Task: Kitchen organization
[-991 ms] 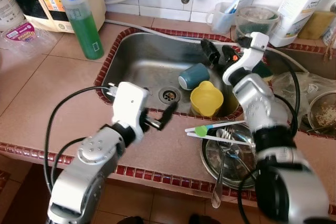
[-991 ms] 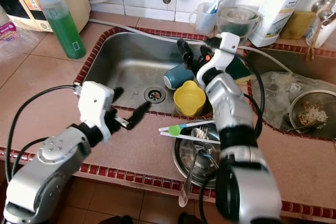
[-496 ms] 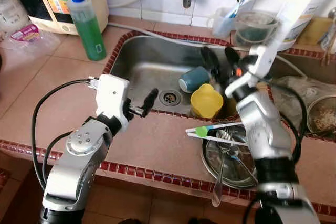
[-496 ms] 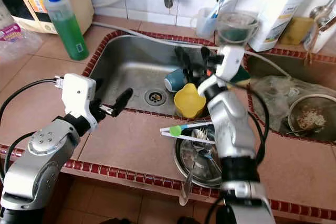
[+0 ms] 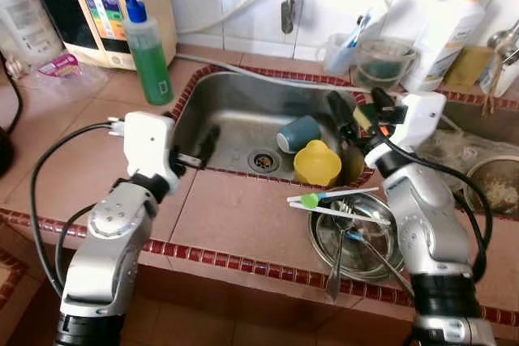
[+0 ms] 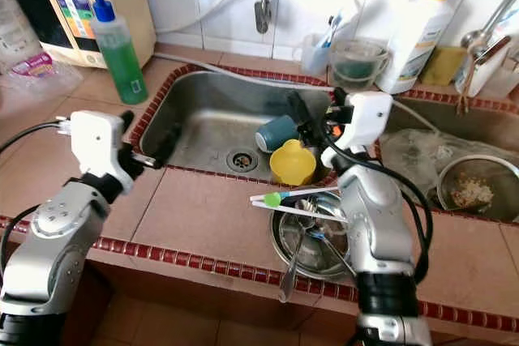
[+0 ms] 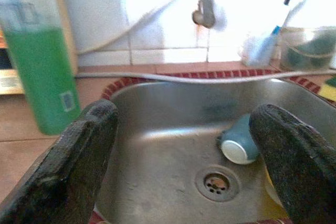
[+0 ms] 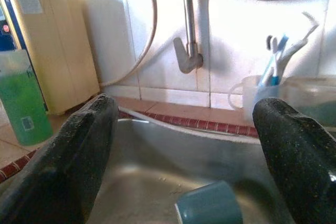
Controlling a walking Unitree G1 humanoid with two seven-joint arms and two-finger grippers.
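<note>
- Sitting in the middle of the table is a metal sink [image 5: 219, 107] with a red tile rim.
- Inside the sink, near its right side, a blue cup [image 5: 299, 131] lies on its side, and a yellow cup [image 5: 317, 163] stands just beside it, closer to the front rim.
- The left pincer [image 5: 203, 146] is at the sink's front left corner, with its two black fingers spread wide and nothing between them.
- The right pincer [image 5: 354, 111] is over the right side of the sink, above the cups. Its fingers are spread wide too, and it holds nothing.
- A round metal bowl [image 5: 354, 241] sits at the front edge of the table, in front of the sink's right front corner. Spoons lie in it, and two thin white sticks with a green piece near one end rest across its top.
- A green soap bottle [image 5: 148, 53] stands at the back left of the table, just beside the sink's back left corner.
- A white cup with brushes [image 5: 343, 44] and a clear tub [image 5: 382, 61] stand along the back edge, behind the sink.
- A big white bottle [image 5: 445, 28] stands at the back right.
</note>
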